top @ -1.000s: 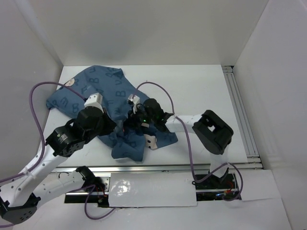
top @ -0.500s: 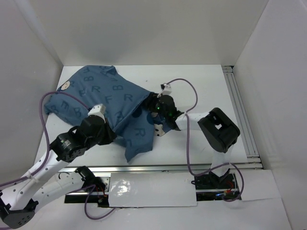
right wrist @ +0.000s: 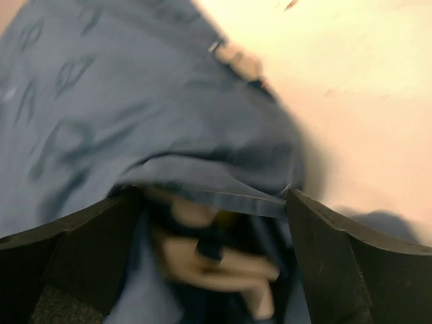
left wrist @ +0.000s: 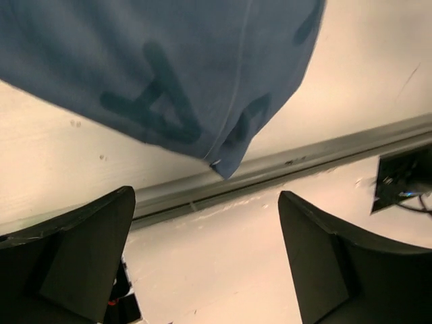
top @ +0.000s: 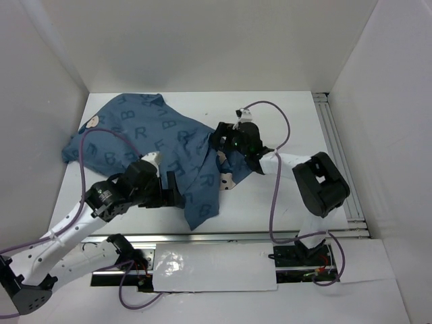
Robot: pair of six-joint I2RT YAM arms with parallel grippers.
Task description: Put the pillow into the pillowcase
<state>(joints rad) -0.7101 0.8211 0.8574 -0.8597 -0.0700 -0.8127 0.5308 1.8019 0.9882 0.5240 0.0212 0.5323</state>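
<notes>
Rumpled pillowcase [top: 158, 145], left claw [left wrist: 206, 196] released beside it — right claw [right wrist: 212, 196] released over it

You can read only the print on the pillowcase [top: 135, 138]: large dark-blue capital letters [top: 140, 133] scattered over its blue cloth. From the top camera you can make out a B near its far left end, an R and an F in the middle, and another R on the flap toward the near edge. In the left wrist camera you see one big A on the hanging cloth. In the right wrist camera the letters blur too much to read.
</notes>
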